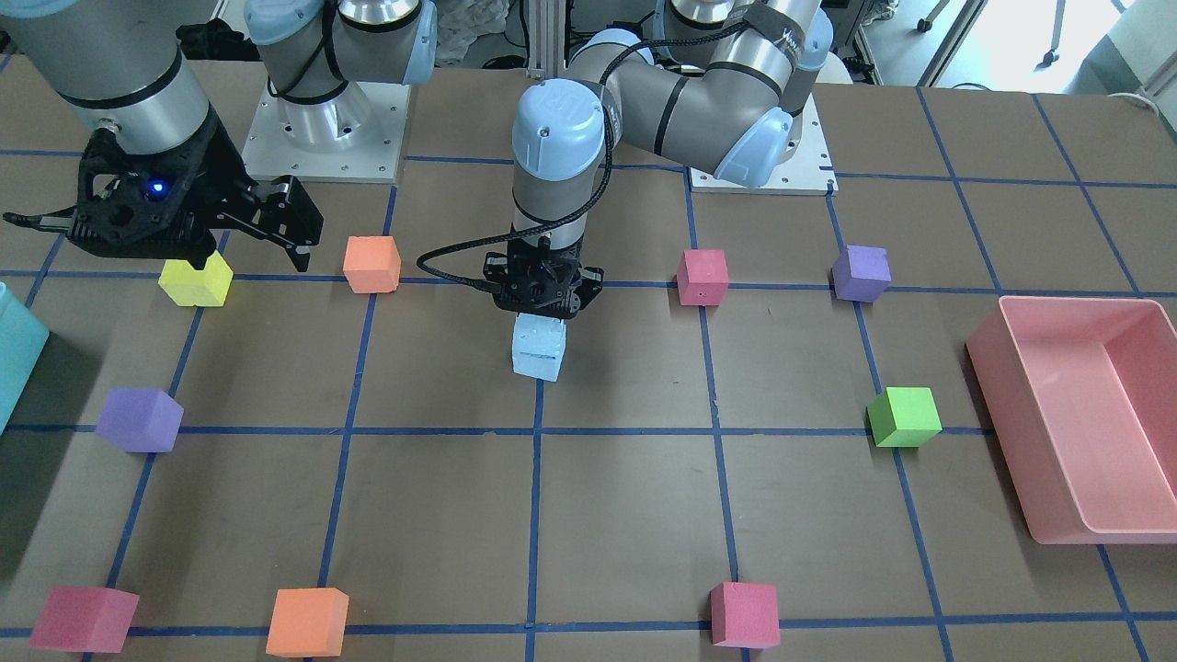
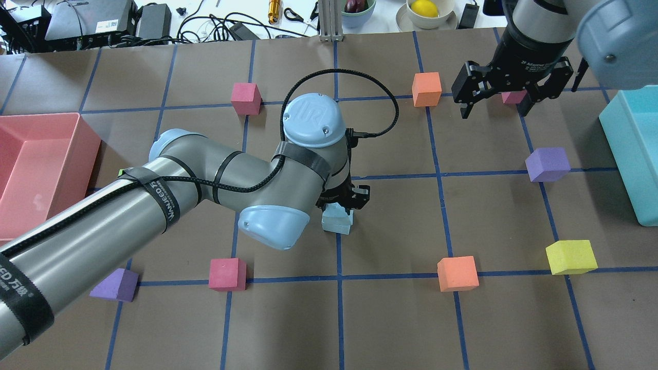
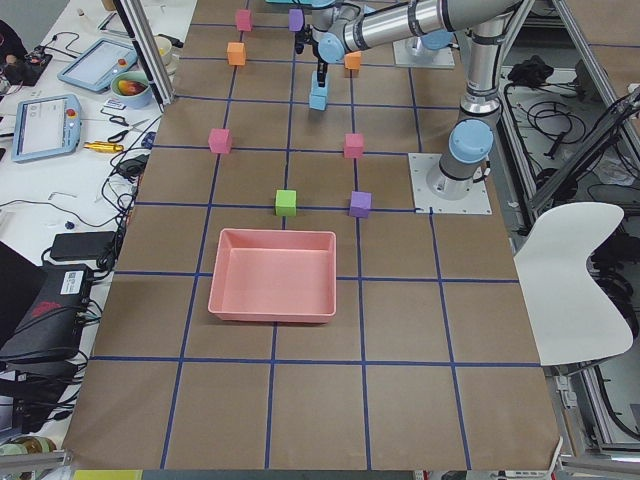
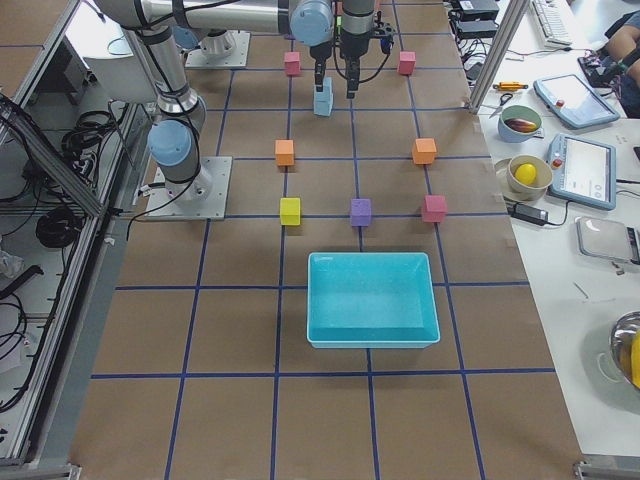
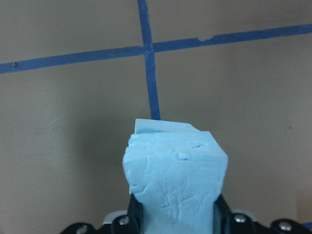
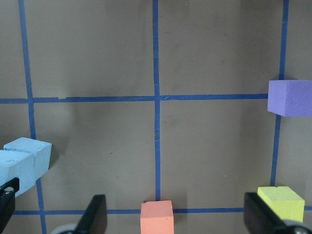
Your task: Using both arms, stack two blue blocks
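Note:
Two pale blue blocks stand stacked near the table's middle. The upper blue block (image 1: 541, 329) sits slightly askew on the lower blue block (image 1: 536, 363). My left gripper (image 1: 542, 299) comes straight down and is shut on the upper block. In the left wrist view the upper block (image 5: 175, 180) fills the space between the fingers (image 5: 220, 214), and a corner of the lower block (image 5: 161, 126) shows beyond it. The stack also shows in the overhead view (image 2: 337, 220). My right gripper (image 2: 494, 109) is open and empty, high above the table and well to one side of the stack.
A pink bin (image 1: 998, 386) and a teal bin (image 2: 624, 154) stand at opposite table ends. Loose cubes lie around: yellow (image 1: 195, 280), orange (image 1: 371, 264), red (image 1: 702, 277), purple (image 1: 861, 273), green (image 1: 905, 416), purple (image 1: 140, 419). More lie along the operators' edge.

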